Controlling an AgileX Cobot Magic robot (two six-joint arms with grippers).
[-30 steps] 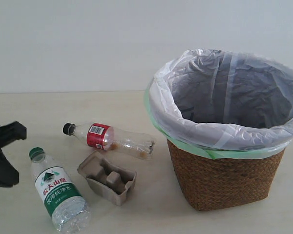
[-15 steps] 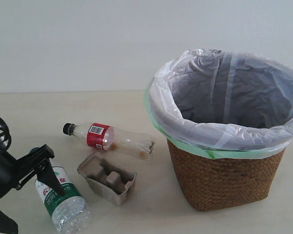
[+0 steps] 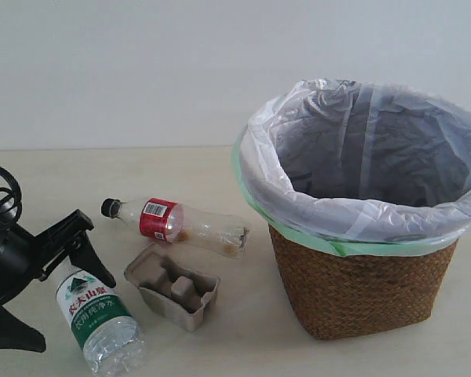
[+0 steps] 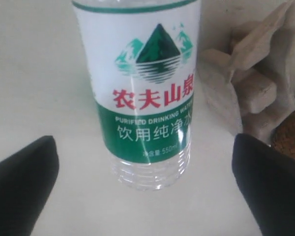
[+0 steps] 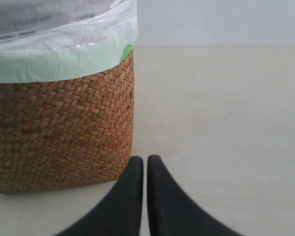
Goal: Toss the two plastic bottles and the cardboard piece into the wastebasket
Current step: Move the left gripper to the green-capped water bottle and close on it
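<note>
The wider bottle with the green-white label (image 3: 98,318) lies on the table at the front left, its cap hidden behind my left gripper (image 3: 76,314). That gripper stands open, one finger on either side of the bottle and apart from it. In the left wrist view the bottle (image 4: 142,98) stands in the gap of the left gripper (image 4: 143,140) with room on both sides. The slimmer red-label bottle (image 3: 173,224) lies behind the cardboard piece (image 3: 173,287). To the right stands the wastebasket (image 3: 361,290). My right gripper (image 5: 145,160) is shut on nothing beside the wastebasket (image 5: 59,132).
The table (image 3: 243,345) is pale beige with a plain white wall behind it. The wastebasket's white bag liner (image 3: 298,204) bulges over its rim. The right arm does not show in the exterior view.
My left gripper has come in from the left edge and now straddles the green-label bottle, covering its cap. The bottles, the cardboard piece and the wastebasket have not moved.
</note>
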